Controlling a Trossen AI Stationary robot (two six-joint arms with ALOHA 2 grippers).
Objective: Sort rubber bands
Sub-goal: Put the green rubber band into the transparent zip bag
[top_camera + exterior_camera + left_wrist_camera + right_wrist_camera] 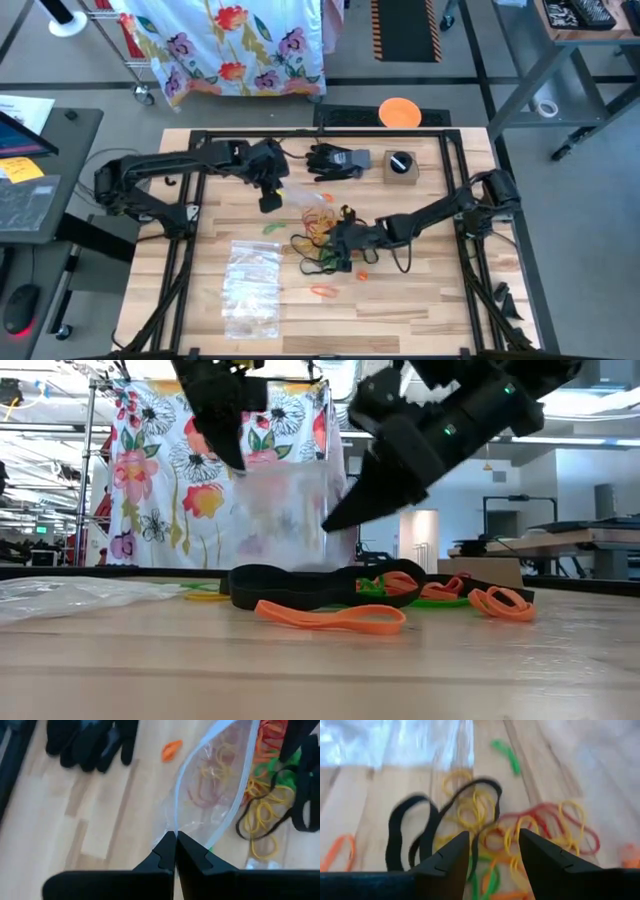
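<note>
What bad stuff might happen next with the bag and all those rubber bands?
The left end effector pinches only the clear bag's edge, so it might slip out. The open right end effector hangs over tangled rubber bands; it may grab several colours together, or drag the black band along.

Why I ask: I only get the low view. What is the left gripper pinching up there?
Observer: The left gripper is shut on the edge of a clear bag, which it holds up in the air.
Operator: And the other arm?
Observer: The right gripper is open and empty, low over the tangled rubber bands.
</note>
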